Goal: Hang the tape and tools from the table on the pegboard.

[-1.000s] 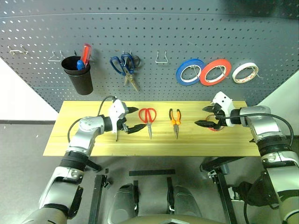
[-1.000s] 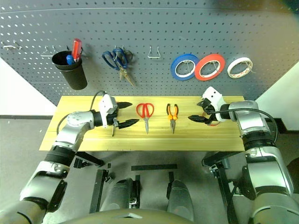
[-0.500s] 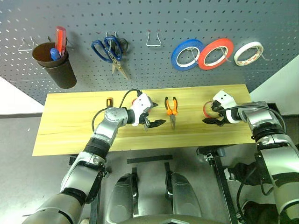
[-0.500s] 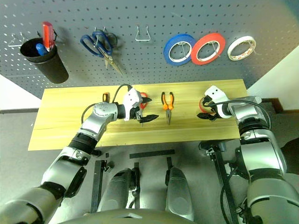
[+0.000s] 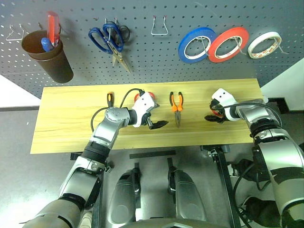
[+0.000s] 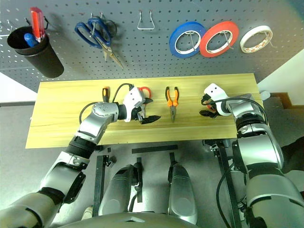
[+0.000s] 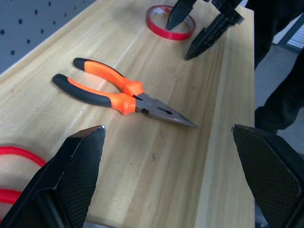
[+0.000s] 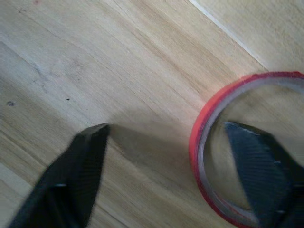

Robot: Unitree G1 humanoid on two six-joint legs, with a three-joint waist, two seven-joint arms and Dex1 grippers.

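Red tape roll [image 8: 247, 152] lies flat on the table [image 5: 71, 118] near its right end, the right gripper [image 7: 202, 21] straddling its rim, one finger [image 8: 256, 166] inside the ring and one outside, not clamped. Left gripper [image 5: 154, 121] hovers wide open and empty over the red scissors [image 6: 145, 89], beside the pliers [image 7: 123, 97].

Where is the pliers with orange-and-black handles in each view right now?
Left eye: pliers mid-table, between both grippers.
Right eye: pliers, same spot.
Left wrist: pliers ahead of the fingers.
Right wrist: not in it.
Shared landmark: red tape flat on the table.
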